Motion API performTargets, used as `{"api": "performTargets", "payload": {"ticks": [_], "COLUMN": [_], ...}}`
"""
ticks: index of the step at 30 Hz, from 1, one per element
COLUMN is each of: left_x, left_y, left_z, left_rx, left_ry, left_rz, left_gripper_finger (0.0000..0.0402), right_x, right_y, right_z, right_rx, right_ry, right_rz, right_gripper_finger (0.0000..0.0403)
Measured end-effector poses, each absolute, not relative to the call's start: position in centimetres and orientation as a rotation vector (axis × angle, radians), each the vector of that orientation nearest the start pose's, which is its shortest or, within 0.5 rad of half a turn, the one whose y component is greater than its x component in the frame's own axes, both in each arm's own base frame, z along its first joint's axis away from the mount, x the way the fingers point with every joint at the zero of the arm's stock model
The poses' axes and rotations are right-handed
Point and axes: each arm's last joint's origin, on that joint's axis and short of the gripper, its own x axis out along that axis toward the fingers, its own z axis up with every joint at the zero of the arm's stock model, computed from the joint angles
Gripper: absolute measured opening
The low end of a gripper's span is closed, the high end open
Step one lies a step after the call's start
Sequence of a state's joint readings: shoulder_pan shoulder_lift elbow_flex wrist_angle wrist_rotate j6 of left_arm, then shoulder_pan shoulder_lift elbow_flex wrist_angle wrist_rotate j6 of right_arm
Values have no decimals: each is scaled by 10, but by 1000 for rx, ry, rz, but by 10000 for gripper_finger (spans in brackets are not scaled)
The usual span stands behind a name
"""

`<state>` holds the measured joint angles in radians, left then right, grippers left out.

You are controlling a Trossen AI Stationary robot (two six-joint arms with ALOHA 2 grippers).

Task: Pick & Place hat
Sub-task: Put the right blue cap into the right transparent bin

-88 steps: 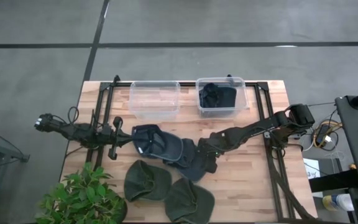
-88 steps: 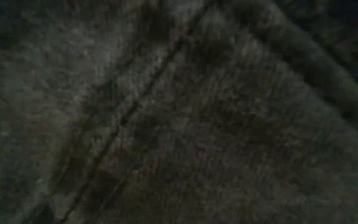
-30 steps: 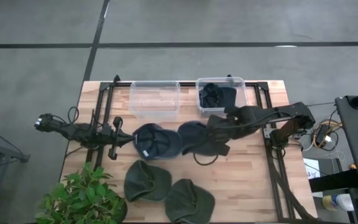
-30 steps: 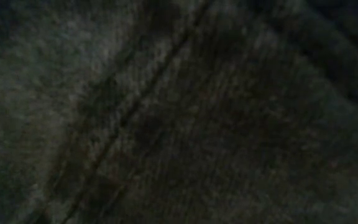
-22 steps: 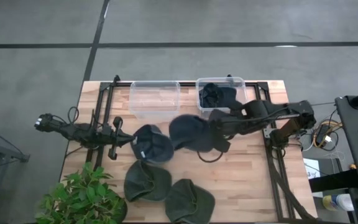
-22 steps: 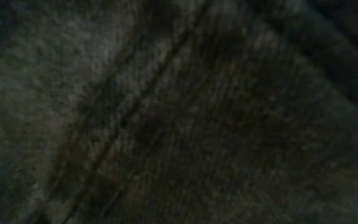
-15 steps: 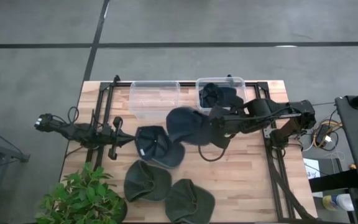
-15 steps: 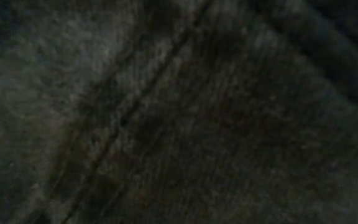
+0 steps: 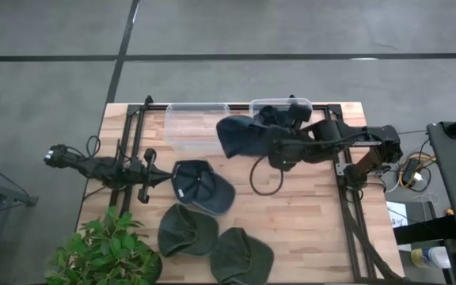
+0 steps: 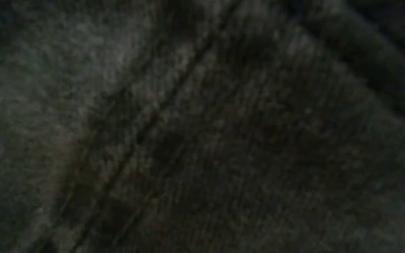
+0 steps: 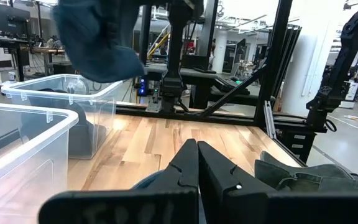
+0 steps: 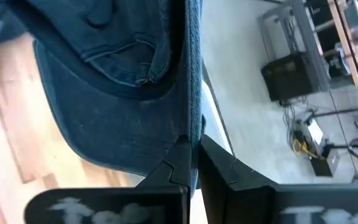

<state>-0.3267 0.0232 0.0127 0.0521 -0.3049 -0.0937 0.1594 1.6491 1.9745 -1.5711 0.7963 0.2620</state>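
Note:
My right gripper (image 9: 267,144) is shut on a dark blue hat (image 9: 240,136), which hangs in the air over the right end of the empty clear bin (image 9: 196,125). The left wrist view shows this hat (image 11: 95,43) high above the bins. A second clear bin (image 9: 285,111) beside it holds a dark hat. Another blue cap (image 9: 201,187) lies on the table's middle, and two green caps (image 9: 187,229) (image 9: 240,255) lie near the front edge. My left gripper (image 9: 153,170) waits shut at the table's left, by the blue cap. My right gripper pinches the hat's edge (image 12: 194,127) between its two fingers (image 12: 178,163). The fingers point steeply down, the arm reaching in from the table's right side. The hat hangs from the fingers, lifted clear of the table and of the bins, its brim (image 12: 98,137) drooping.
A potted plant (image 9: 105,252) stands at the near left corner. Black frame rails (image 9: 347,198) run along both sides of the table. A cable loop (image 9: 264,178) hangs under the right arm. Dark cloth (image 10: 202,126) fills the whole low view.
My right gripper has risen and gone toward the table's far edge and the bins, still shut on the blue hat. The hat has come up from beside the other blue cap and now hangs clear. That cap stays on the table and has shifted a little.

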Motion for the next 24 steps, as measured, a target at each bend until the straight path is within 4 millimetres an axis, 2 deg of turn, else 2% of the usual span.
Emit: {"api": "performTargets", "payload": {"ticks": [6,18,24], "left_x": [95,95,95], "left_y": [-23,-23,-23], "left_z": [171,171,171], "left_rx": [-107,-107,-107], "left_ry": [-39,-39,-38], "left_rz": [-23,-23,-24], "left_gripper_finger": [0,0,0], "right_x": [276,225,217], "right_y": [-1,-57,-75], "right_z": [416,410,395], "right_rx": [-388,-406,-397], "right_ry": [1073,1228,1310], "right_rz": [-765,-876,-925], "right_gripper_finger": [8,8,8]}}
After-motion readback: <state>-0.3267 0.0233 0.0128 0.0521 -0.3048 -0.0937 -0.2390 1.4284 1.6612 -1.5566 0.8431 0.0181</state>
